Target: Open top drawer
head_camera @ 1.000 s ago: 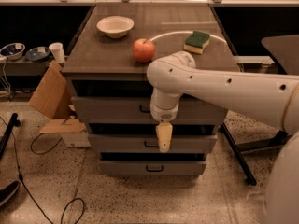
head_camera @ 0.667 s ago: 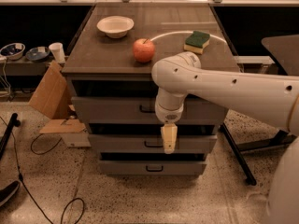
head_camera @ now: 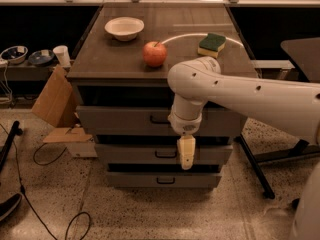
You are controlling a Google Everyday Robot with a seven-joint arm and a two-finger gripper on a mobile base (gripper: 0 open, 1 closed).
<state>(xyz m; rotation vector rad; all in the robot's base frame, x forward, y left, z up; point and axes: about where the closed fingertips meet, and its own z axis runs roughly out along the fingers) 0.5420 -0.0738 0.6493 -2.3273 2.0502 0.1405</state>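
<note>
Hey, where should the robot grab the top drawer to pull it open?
By the dark bar handle centred on the top drawer front, approached head-on from the front; the bar lies horizontal. The claw hangs lower, before the middle drawer.

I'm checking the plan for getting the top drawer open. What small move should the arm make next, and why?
Probably lift the tool and shift it slightly left toward the handle of the top drawer. The tool hangs pointing down in front of the middle drawer, below and right of that handle, and the top drawer looks shut.
</note>
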